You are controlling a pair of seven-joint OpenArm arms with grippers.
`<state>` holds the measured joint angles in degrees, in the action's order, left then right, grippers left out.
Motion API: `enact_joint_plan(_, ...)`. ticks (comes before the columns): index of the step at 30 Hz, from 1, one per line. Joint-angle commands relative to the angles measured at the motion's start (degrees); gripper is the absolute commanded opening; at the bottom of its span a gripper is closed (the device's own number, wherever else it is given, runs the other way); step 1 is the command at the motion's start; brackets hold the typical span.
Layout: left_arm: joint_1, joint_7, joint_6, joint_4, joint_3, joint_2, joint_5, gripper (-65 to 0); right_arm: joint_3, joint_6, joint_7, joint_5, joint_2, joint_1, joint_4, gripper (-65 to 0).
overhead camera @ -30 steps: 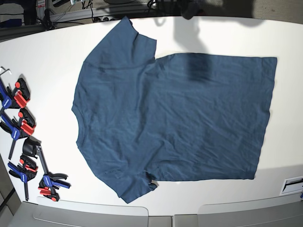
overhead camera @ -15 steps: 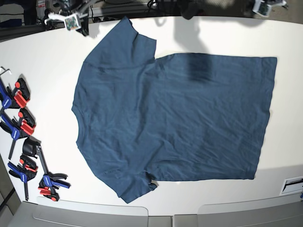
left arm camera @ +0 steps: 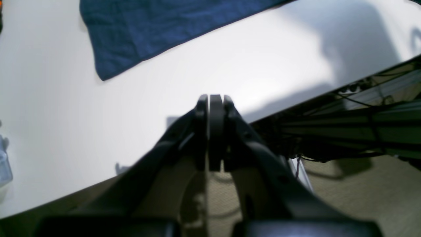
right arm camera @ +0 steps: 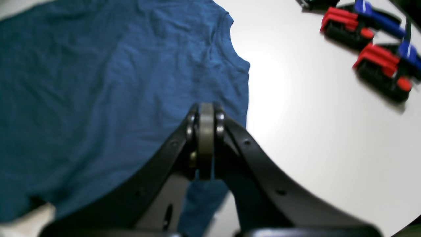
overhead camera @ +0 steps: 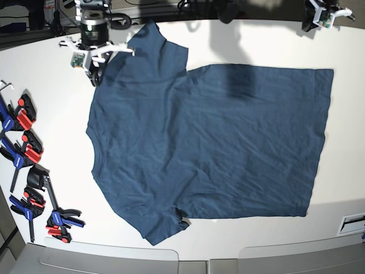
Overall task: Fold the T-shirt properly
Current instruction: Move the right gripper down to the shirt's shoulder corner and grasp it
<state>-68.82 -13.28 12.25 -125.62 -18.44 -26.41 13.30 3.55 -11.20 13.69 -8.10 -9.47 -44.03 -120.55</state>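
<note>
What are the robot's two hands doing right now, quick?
Left hand: closed, holding nothing, above the bare table.
Right hand: closed, holding nothing, over the T-shirt.

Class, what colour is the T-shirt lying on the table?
Plain dark navy blue, no pattern. The T-shirt shows best in the base view.

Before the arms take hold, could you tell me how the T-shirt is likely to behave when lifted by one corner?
The T-shirt lies flat with fine wrinkles, so it is probably limp and would drape and sag from a pinched corner. It looks like thin fabric, likely light for its spread. On the smooth white table it may slide and bunch if pushed.
</note>
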Motion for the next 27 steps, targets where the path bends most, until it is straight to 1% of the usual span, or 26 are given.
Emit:
enact_joint_plan(1, -0.4, 1.4, -0.1, -0.8, -0.3, -0.3, 0.2, -65.0, 0.2, -0.5, -1.1, 0.4, 1.3, 0.8, -0.8, -65.0)
enact_joint_plan(3, -0.4, 1.4, -0.1, -0.8, -0.3, -0.3, 0.2, -65.0, 0.6, -1.1, -0.5, 0.4, 4.0, 2.5, -0.8, -65.0)
enact_joint_plan(5, -0.4, 1.3, -0.1, -0.8, -0.3, -0.3, 0.2, -65.0, 1.4, -1.1, 0.4, -0.8, 5.8, 4.1, -0.8, -65.0)
enact_joint_plan(8, -0.4, 0.9, -0.1, -0.7, -0.3, -0.3, 0.2, -65.0, 4.6, -1.0, 1.0, -7.3, 6.6, 5.7, -0.5, -65.0)
enact_joint_plan(10, -0.4, 1.0, -0.1, -0.7, -0.3, -0.3, 0.2, -65.0, 8.0, -1.0, 1.0, -11.6, 7.1, 6.7, 0.5, -65.0)
enact_joint_plan(13, -0.4, 0.9, -0.1, -0.7, -0.3, -0.3, 0.2, -65.0, 14.4, -0.9, 1.0, -20.4, 8.0, 8.7, 4.0, -65.0)
enact_joint_plan(14, -0.4, 1.0, -0.1, -0.7, -0.3, -0.3, 0.2, -65.0, 16.6, -0.1, 1.1, -23.6, 8.2, 9.5, 5.6, -65.0)
enact_joint_plan(16, -0.4, 1.0, -0.1, -0.7, -0.3, -0.3, 0.2, -65.0, 20.9, 3.8, 1.8, -29.2, 8.9, 11.1, 9.2, -65.0)
enact_joint_plan(18, -0.4, 1.0, -0.1, -0.7, -0.3, -0.3, 0.2, -65.0, 24.4, 8.9, 3.5, -35.7, 9.0, 12.7, 13.1, -65.0)
enact_joint_plan(19, -0.4, 1.0, -0.1, -0.7, -0.3, -0.3, 0.2, -65.0, 25.9, 12.2, 4.6, -39.0, 9.0, 13.3, 15.1, -65.0)
enact_joint_plan(22, -0.4, 1.0, -0.1, -0.7, -0.3, -0.3, 0.2, -65.0, 29.2, 24.3, 9.4, -49.5, 9.0, 14.7, 20.8, -65.0)
enact_joint_plan(23, -0.4, 0.9, -0.1, -0.7, -0.3, -0.3, 0.2, -65.0, 29.7, 27.7, 11.4, -52.9, 9.0, 14.9, 22.4, -65.0)
enact_joint_plan(25, -0.4, 0.9, -0.1, -0.7, -0.3, -0.3, 0.2, -65.0, 30.0, 32.7, 14.5, -58.8, 8.8, 15.0, 25.2, -65.0)
enact_joint_plan(26, -0.4, 0.9, -0.1, -0.7, -0.3, -0.3, 0.2, -65.0, 30.0, 34.5, 15.8, -61.0, 8.6, 15.0, 26.4, -65.0)
enact_joint_plan(27, -0.4, 0.9, -0.1, -0.7, -0.3, -0.3, 0.2, -65.0, 30.0, 36.0, 16.7, -61.9, 8.5, 15.2, 27.5, -65.0)
